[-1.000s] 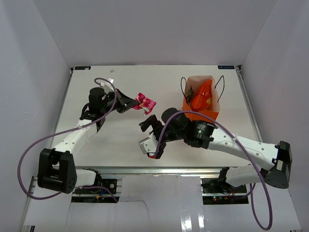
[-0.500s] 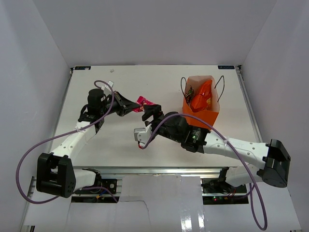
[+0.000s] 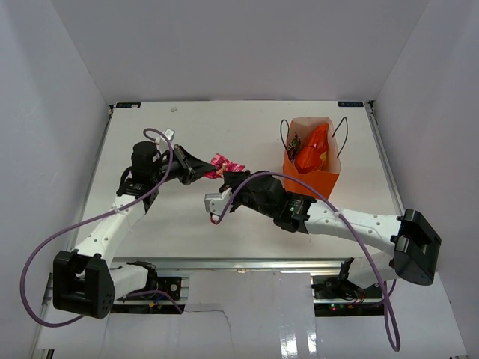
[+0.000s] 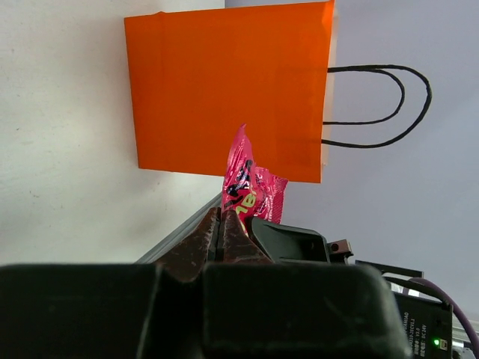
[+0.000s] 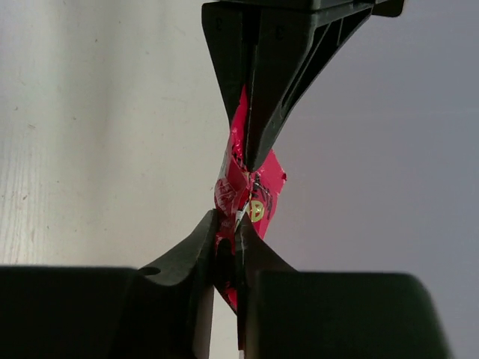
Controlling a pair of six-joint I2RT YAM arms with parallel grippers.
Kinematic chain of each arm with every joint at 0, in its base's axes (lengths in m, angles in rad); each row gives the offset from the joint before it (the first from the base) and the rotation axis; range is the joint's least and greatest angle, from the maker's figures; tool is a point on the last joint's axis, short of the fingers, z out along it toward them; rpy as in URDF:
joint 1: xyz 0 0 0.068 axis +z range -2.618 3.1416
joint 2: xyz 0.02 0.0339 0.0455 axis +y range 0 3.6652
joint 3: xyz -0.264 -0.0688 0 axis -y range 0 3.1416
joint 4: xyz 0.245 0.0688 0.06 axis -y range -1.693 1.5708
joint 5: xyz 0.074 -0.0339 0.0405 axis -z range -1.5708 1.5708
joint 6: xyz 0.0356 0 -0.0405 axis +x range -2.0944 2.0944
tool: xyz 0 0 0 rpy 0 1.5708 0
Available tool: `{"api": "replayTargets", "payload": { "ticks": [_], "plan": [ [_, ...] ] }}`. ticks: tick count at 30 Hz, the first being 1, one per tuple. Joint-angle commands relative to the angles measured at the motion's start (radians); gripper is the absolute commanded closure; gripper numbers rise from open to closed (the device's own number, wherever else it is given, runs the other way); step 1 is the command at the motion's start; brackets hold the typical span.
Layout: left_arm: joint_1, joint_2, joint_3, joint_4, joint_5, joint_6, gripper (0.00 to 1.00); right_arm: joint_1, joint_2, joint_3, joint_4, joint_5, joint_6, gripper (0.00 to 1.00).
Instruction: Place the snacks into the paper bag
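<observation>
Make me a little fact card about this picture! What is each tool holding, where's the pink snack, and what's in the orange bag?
left tool: shut on the pink packet
right tool: shut on the same pink packet, from the opposite end
pink packet: held off the table, left of the paper bag
paper bag: upright, with a chip bag inside
stage: looks like a handover; packet not bagged yet

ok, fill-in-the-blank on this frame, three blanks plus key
The left pincer and right pincer are both ____ on the packet.
The packet is ____ the bag, not in it.
The bag stands ____ on the table.
Missing: shut; outside; upright.
</observation>
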Motion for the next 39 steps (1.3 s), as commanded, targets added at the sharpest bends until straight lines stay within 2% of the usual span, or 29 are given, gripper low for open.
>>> {"api": "replayTargets", "payload": {
  "ticks": [1, 5, 8, 9, 11, 13, 16, 18, 20, 22, 24, 25, 28, 32, 37, 39],
  "plan": [
    [-0.004, -0.051, -0.016, 0.001, 0.045, -0.018, 1.00, -0.015, 0.001, 0.047, 0.017, 0.000, 0.054, 0.92],
    [-0.004, -0.068, -0.013, 0.001, 0.041, -0.029, 1.00, -0.034, -0.011, 0.143, -0.074, -0.060, 0.178, 0.92],
    [-0.004, -0.070, 0.007, 0.001, 0.037, -0.037, 0.99, -0.065, -0.028, 0.194, -0.142, -0.175, 0.288, 0.92],
    [-0.004, -0.070, 0.013, 0.001, 0.037, -0.038, 0.92, -0.085, -0.041, 0.212, -0.154, -0.196, 0.310, 0.92],
    [-0.004, -0.064, 0.032, -0.027, 0.039, -0.038, 0.85, -0.102, -0.052, 0.223, -0.173, -0.270, 0.350, 0.92],
    [-0.004, -0.059, 0.049, -0.040, 0.039, -0.041, 0.68, -0.128, -0.069, 0.231, -0.184, -0.316, 0.397, 0.92],
    [-0.004, -0.053, 0.058, -0.045, 0.040, -0.041, 0.52, -0.153, -0.086, 0.226, -0.188, -0.350, 0.436, 0.92],
    [-0.006, -0.053, 0.061, -0.042, 0.037, -0.041, 0.45, -0.169, -0.100, 0.225, -0.188, -0.370, 0.454, 0.92],
    [-0.002, -0.056, 0.070, -0.043, 0.024, -0.037, 0.30, -0.191, -0.109, 0.232, -0.219, -0.405, 0.488, 0.92],
    [0.004, -0.060, 0.087, -0.056, 0.008, -0.002, 0.28, -0.212, -0.129, 0.266, -0.251, -0.442, 0.534, 0.92],
    [0.022, -0.079, 0.135, -0.111, -0.050, 0.087, 0.27, -0.268, -0.161, 0.304, -0.312, -0.561, 0.566, 0.92],
    [0.031, -0.088, 0.151, -0.147, -0.076, 0.127, 0.26, -0.292, -0.172, 0.353, -0.335, -0.671, 0.606, 0.92],
    [0.033, -0.152, 0.184, -0.143, -0.182, 0.256, 0.21, -0.398, -0.224, 0.435, -0.381, -0.796, 0.718, 0.92],
    [0.033, -0.257, 0.123, -0.053, -0.225, 0.330, 0.16, -0.491, -0.298, 0.465, -0.377, -0.755, 0.861, 0.92],
    [0.033, -0.329, 0.035, -0.034, -0.239, 0.371, 0.16, -0.646, -0.397, 0.424, -0.386, -0.555, 1.061, 0.92],
    [0.031, -0.344, -0.003, -0.019, -0.239, 0.361, 0.16, -0.668, -0.443, 0.357, -0.392, -0.492, 1.164, 0.92]
  ]
}}
